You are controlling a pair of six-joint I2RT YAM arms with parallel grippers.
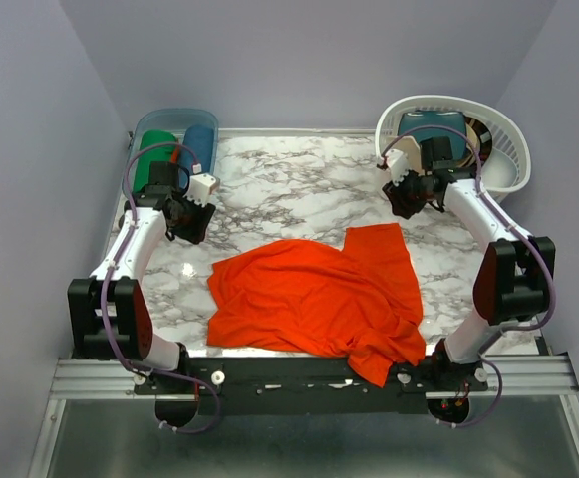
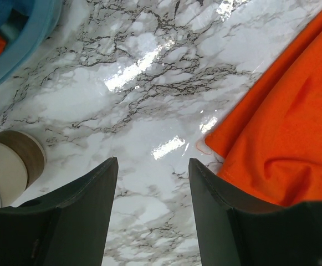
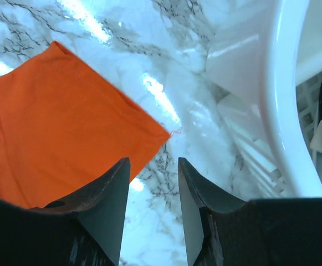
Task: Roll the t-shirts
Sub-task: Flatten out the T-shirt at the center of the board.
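One bright orange-red t-shirt (image 1: 319,294) lies spread and slightly rumpled on the marble table (image 1: 289,189), with a fold hanging over the near edge. My left gripper (image 1: 193,219) hovers just off its left side. In the left wrist view the gripper (image 2: 153,163) is open over bare marble, with the t-shirt (image 2: 282,138) to the right of its fingers. My right gripper (image 1: 409,201) hangs above the shirt's far right corner. In the right wrist view it (image 3: 154,162) is open and empty, and the t-shirt corner (image 3: 66,122) lies just ahead of the gap between its fingertips.
A translucent blue bin (image 1: 174,134) at the back left holds green and blue rolls, and its rim (image 2: 22,39) also shows in the left wrist view. A white laundry basket (image 1: 458,139) stands at the back right, its wall (image 3: 282,94) close to my right gripper. A round beige object (image 2: 11,166) sits by my left fingers.
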